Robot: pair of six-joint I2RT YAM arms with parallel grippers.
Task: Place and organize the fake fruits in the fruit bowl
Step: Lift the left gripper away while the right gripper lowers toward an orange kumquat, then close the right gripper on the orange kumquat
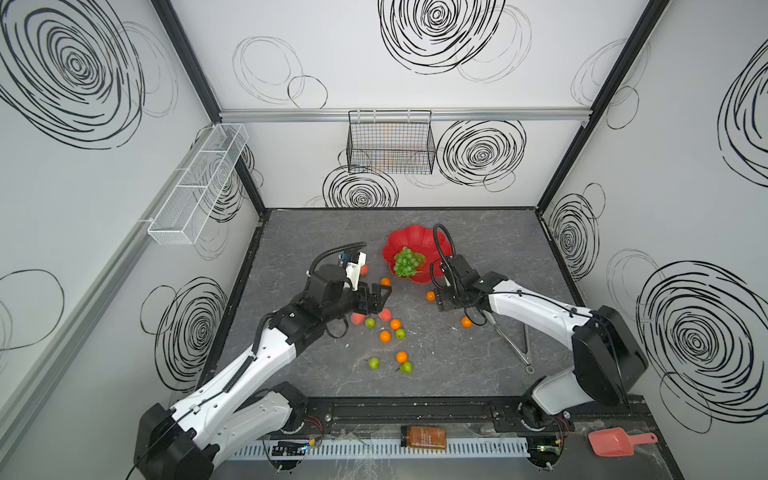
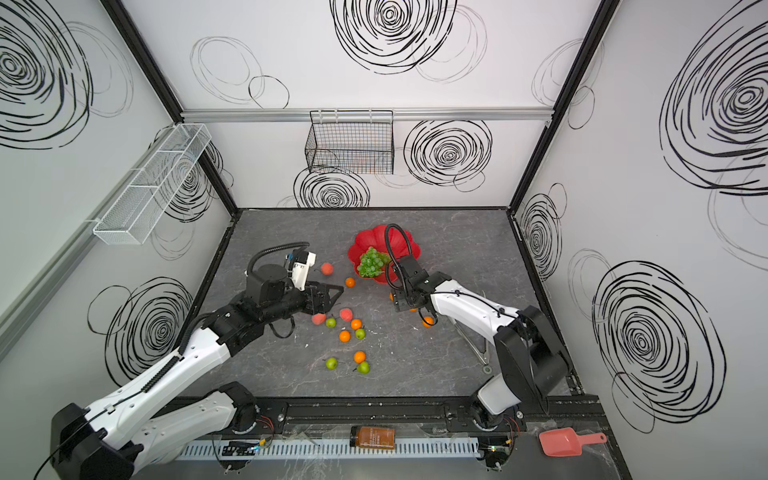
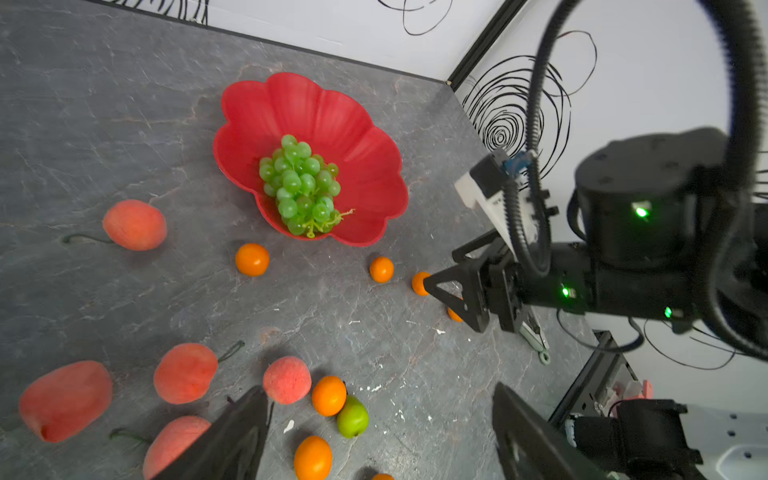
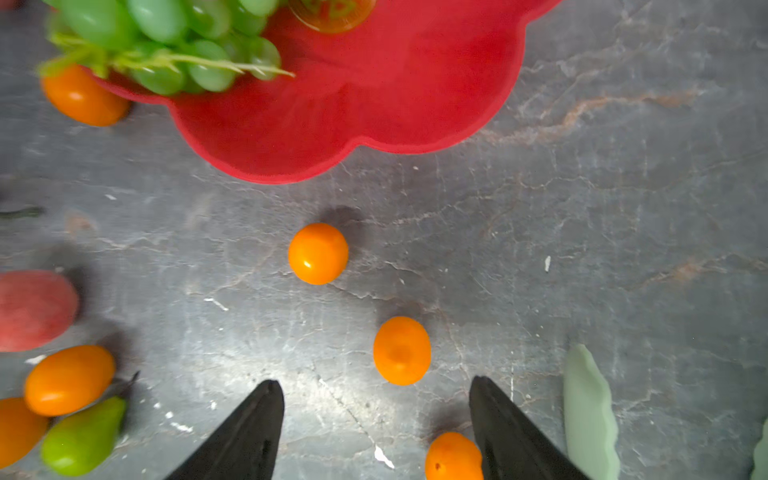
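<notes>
The red flower-shaped fruit bowl (image 1: 419, 237) (image 3: 332, 112) (image 4: 374, 104) sits at the back middle and holds the bunch of green grapes (image 1: 407, 262) (image 3: 301, 187). Oranges (image 1: 395, 323), peaches (image 1: 384, 314) and green apples (image 1: 373, 363) lie scattered on the grey table in front of it. My left gripper (image 1: 380, 297) (image 3: 378, 388) hovers open above the cluster, with an orange (image 3: 328, 395) and a green apple (image 3: 352, 417) on the table below it. My right gripper (image 1: 440, 305) (image 4: 374, 382) points down, open, one orange (image 4: 453, 455) beside its finger and another (image 4: 401, 350) just past the tips.
Pale-green tongs (image 1: 513, 345) (image 4: 588, 411) lie under the right arm. A black wire basket (image 1: 390, 143) hangs on the back wall and a white mesh basket (image 1: 199, 183) on the left wall. A pink scoop (image 1: 615, 441) and an amber jar (image 1: 424, 437) lie beyond the front rail.
</notes>
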